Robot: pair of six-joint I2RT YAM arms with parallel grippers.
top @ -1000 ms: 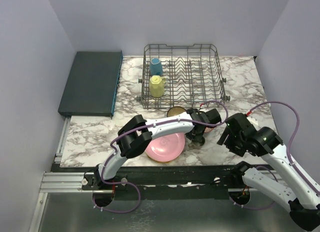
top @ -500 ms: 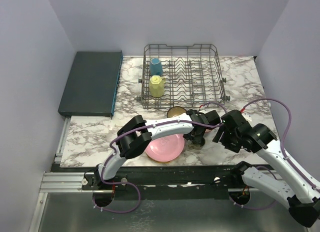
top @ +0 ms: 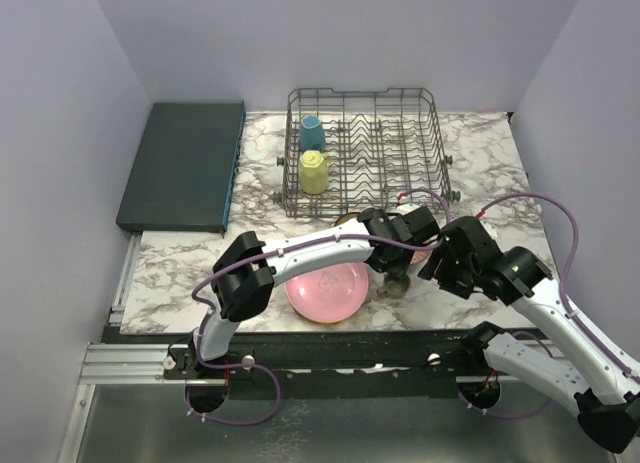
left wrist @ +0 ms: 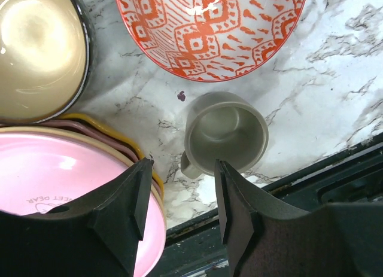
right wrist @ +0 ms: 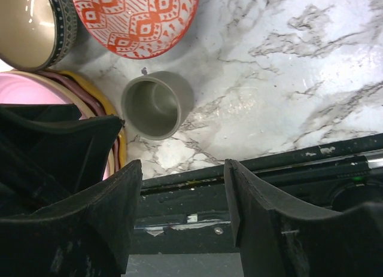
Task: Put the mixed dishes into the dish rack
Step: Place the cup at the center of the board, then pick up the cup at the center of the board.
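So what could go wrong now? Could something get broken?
Maybe.
1. The grey-green mug stands near the table's front edge, so a clumsy nudge from the open left gripper might knock it off.
2. The pink plate stack and the red-patterned bowl sit close on either side of the mug, so a finger could clip one.
3. The right gripper, also open, hovers by the same spot, so the arms might bump.

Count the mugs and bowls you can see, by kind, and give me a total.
Mugs: 3, blue mug and yellow mug in the rack, grey mug outside it.
Bowls: 2, red-patterned bowl and tan bowl.
Total: 5.
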